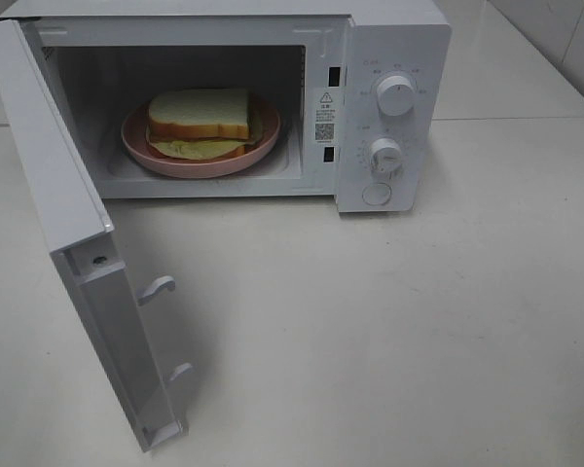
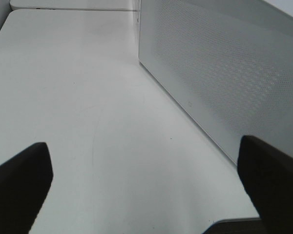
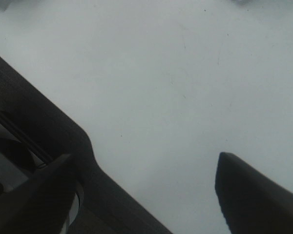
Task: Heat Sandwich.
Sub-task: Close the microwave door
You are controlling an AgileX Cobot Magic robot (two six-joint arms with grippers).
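Heating step: judged not yet begun; the microwave [image 1: 389,44] stands at 12 o'clock on the table [image 1: 419,341] with its door [image 1: 68,214] swung wide toward 7 o'clock.
Sandwich: the sandwich [image 1: 200,117] lies on a pink plate [image 1: 136,146] inside the oven chamber, pale filling showing at its 6 o'clock edge.
Controls: upper knob [image 1: 396,97] and lower knob [image 1: 384,156] sit at 3 o'clock of the chamber, a round button [image 1: 377,194] below them.
Left gripper: the left gripper [image 2: 141,146] has its jaws wide apart with nothing between them, over bare table beside a white perforated panel; whether that is the door or the oven's side, I cannot tell.
Right gripper: the right gripper [image 3: 144,158] has its jaws apart over bare table, holding nothing.
Likely next move: close the door, then turn a knob.
Risk, door: a push near the hinge or at an angle could slide the whole oven instead of swinging the door.
Risk, latch: the hooks [image 1: 158,287] may stop short of their slots if the push ends early, so the oven would not start.
Risk, knob: wide jaws could slip on a smooth knob or overturn it, overheating the bread.
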